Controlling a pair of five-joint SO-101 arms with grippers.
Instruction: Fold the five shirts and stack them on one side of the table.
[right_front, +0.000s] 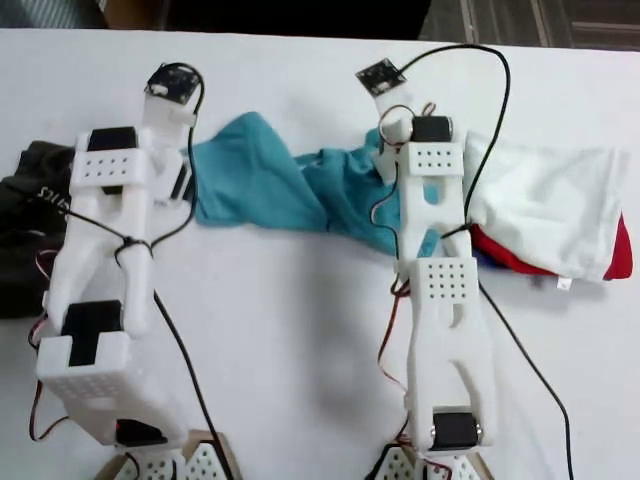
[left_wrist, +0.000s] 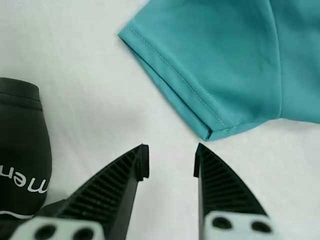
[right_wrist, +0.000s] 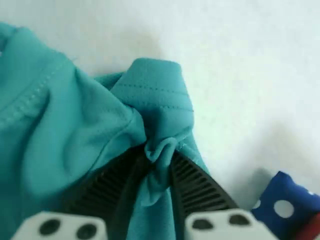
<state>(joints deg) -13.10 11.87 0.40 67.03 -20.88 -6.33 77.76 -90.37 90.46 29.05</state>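
A teal shirt (right_front: 262, 185) lies bunched across the middle of the white table (right_front: 300, 330). My right gripper (right_wrist: 159, 156) is shut on a fold of the teal shirt (right_wrist: 75, 135) near its hem; in the high view that arm (right_front: 432, 170) stands over the shirt's right end. My left gripper (left_wrist: 171, 161) is open just off the teal sleeve's (left_wrist: 220, 70) corner, touching nothing. A black shirt (right_front: 30, 220) with white print lies at the table's left edge, also beside my left gripper as a black shirt (left_wrist: 20, 150).
At the right a white shirt (right_front: 560, 205) lies over a red shirt (right_front: 618, 255) and a blue dotted one (right_wrist: 285, 200). Black cables (right_front: 500, 110) trail over the table from both arms. The near middle of the table is bare.
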